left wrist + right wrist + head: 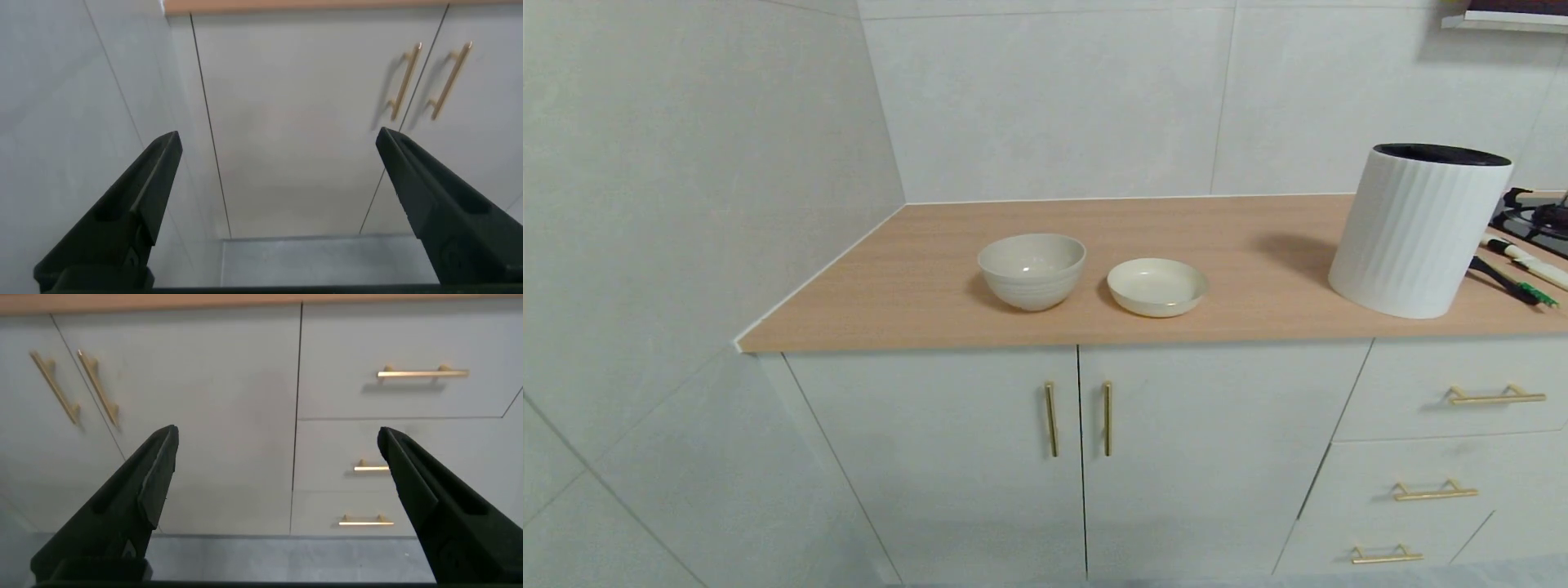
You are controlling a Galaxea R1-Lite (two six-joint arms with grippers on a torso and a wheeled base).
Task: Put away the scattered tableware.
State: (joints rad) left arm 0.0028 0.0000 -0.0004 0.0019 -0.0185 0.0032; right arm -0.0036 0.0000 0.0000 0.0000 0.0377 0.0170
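Left end effector (278, 139), right end effector (278, 434): wide open, empty, facing cabinet doors (302, 122). Likely best: rise to bench (915, 278), pinch mid-frame bowl (1032, 270) by rim.

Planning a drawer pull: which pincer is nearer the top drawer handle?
Right. The right pincer points just beside the top drawer handle; the left pincer points at the left cabinet door.
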